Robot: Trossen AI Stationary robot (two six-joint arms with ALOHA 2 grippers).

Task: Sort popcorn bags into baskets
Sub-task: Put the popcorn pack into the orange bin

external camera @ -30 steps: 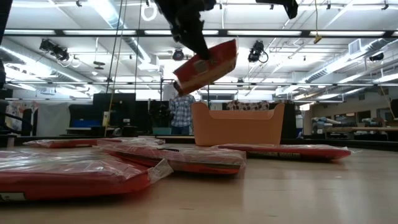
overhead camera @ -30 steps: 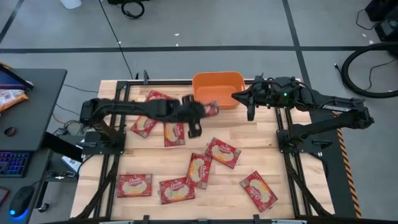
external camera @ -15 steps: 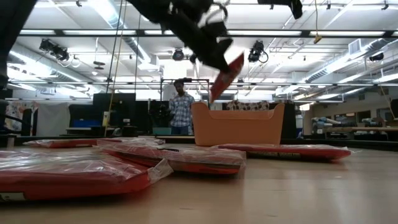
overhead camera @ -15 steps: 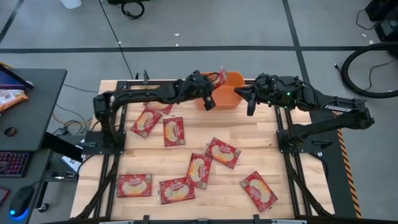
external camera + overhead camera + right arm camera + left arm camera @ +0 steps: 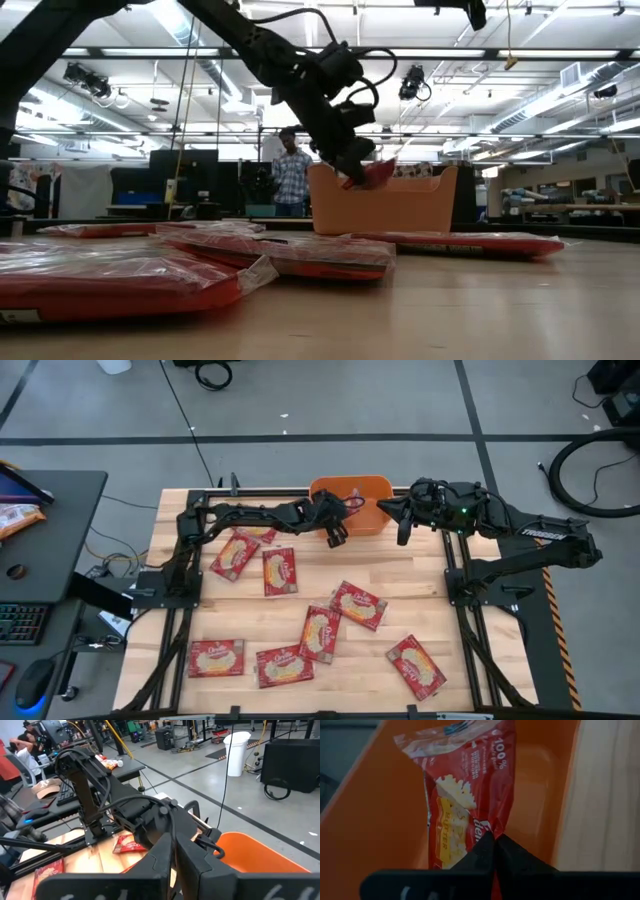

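Wooden slatted table (image 5: 400,600) in a large workshop; grey floor around it, ceiling lights and a standing person (image 5: 291,172) visible beyond the far edge in the low view.

Orange basket (image 5: 372,488) sits at the far edge of the table, centre. One popcorn bag (image 5: 470,785) hangs inside it, tilted, upper end above the rim (image 5: 368,172); the left wrist view shows it against the orange inner wall. The left gripper (image 5: 335,525) reaches over the basket's left-near corner, jaws clenched on the lower end of that bag.

Remaining popcorn bags lie flat on the table: two side by side just left of centre (image 5: 233,554) (image 5: 280,571), with another partly hidden under the left arm (image 5: 258,532). Two lie touching at centre (image 5: 358,605) (image 5: 319,633). Two more sit along the near edge on the left (image 5: 216,658) (image 5: 283,666), and one is near-right (image 5: 415,666).

The right gripper (image 5: 402,530) hovers just right of the basket, apart from it, jaws pressed together with nothing between them.

Left of the table stands a dark desk (image 5: 60,510) with a keyboard (image 5: 22,624).
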